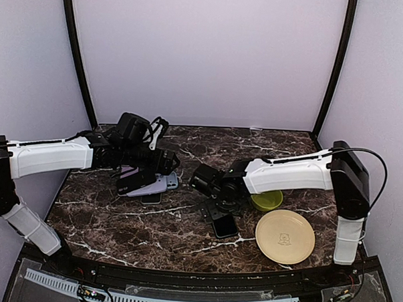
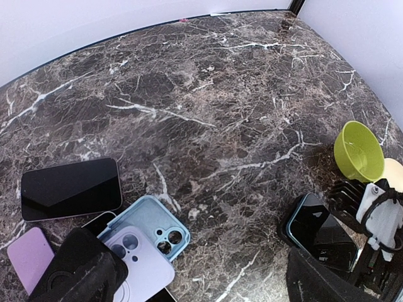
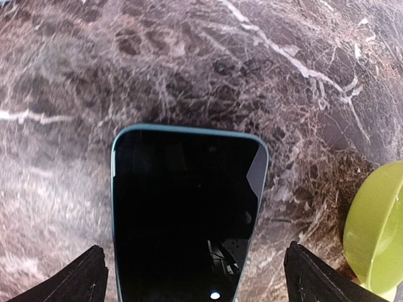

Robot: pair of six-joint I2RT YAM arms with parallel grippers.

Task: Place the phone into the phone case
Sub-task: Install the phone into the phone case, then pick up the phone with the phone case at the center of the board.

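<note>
A phone (image 3: 189, 214) with a black screen and a thin teal rim lies flat, screen up, on the marble table (image 1: 184, 240). My right gripper (image 3: 195, 251) is open, its fingers standing either side of the phone's near end without touching it; the top view shows this phone (image 1: 225, 225) just in front of that gripper (image 1: 219, 206). At the left lie a light blue phone case (image 2: 151, 223), a lilac case (image 2: 135, 267) overlapping it, and a second dark phone (image 2: 70, 187). My left gripper (image 2: 201, 264) hovers open above the table beside this pile (image 1: 150, 183).
A green bowl (image 1: 267, 199) sits close to the right of the right gripper, with a beige plate (image 1: 285, 236) in front of it. Another lilac piece (image 2: 28, 255) lies at the left edge of the pile. Walls enclose the table on three sides.
</note>
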